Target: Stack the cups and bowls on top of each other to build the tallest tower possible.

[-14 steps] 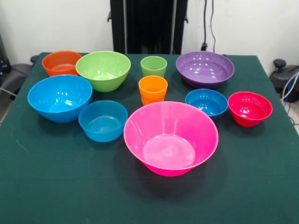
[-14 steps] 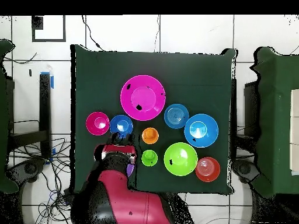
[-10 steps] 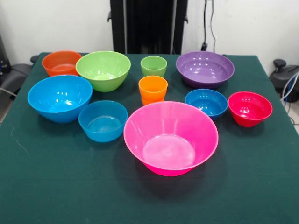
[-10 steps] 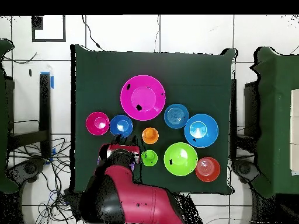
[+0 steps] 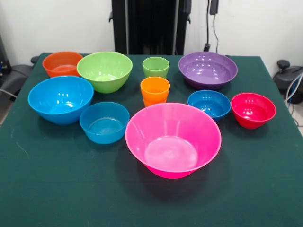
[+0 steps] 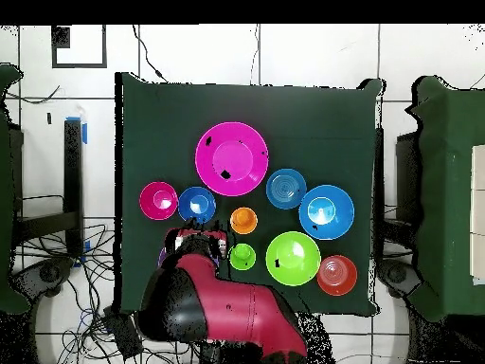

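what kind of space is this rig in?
Probably a lab or test room, not a home: a table under green cloth, loose cables on a tiled floor, and plastic bowls laid out for the arm.

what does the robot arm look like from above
The arm is bulky and rounded, with glossy red shells and black sections at the joints. Its end over the table is dark, with a small pale patch. The hand itself is too unclear to describe.
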Controlling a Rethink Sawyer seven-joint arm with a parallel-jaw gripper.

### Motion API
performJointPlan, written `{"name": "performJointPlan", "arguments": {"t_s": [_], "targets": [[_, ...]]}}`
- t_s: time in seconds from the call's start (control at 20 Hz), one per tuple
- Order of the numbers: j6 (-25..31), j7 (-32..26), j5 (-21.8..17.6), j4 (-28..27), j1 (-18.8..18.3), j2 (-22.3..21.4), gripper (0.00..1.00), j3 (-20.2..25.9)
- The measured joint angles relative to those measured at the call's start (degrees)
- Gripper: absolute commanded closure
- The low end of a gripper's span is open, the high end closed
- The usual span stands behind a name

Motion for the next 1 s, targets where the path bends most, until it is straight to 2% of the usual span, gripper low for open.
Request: {"name": "performJointPlan", "arguments": {"t_s": [0.35, 0.75, 1.0], "targets": [[4.5, 0.0, -0.9, -4.1, 0.2, 4.4, 0.0, 0.2], [4.5, 0.0, -3.4, -8.0, 0.0, 10.8, 0.0, 0.5], [4.5, 0.0, -4.4, -9.2, -0.2, 13.3, 0.0, 0.6]]}}
